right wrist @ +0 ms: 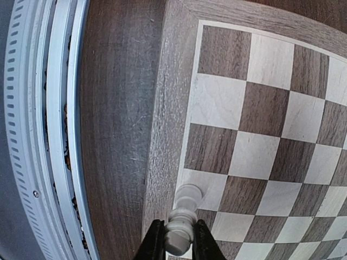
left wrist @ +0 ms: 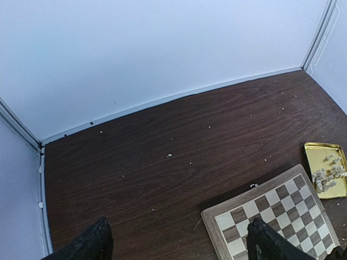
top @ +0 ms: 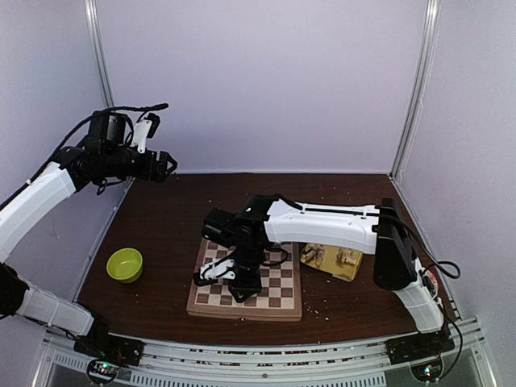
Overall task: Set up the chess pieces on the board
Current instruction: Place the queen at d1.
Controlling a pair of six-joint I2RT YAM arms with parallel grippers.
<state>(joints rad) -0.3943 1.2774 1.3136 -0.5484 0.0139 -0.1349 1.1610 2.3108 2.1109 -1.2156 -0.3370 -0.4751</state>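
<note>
Where the board [top: 282, 300] has its tan border, 1 white chess piece [right wrist: 183, 214] sits base-down at a light edge square, its top pinched by the right gripper [right wrist: 179, 241]. Remaining chess pieces [left wrist: 328, 174] (heaped) lie on the gold tray [left wrist: 314, 149] right of the board. Left gripper [top: 167, 165]: jaws spread, empty, raised well left of the board.

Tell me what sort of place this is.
Probably a robot test cell in a lab, not a home. Plain pale walls framed by metal posts box in a dark wooden table. A left arm and right arm are bolted at its near edge, and a chessboard lies on it.
</note>
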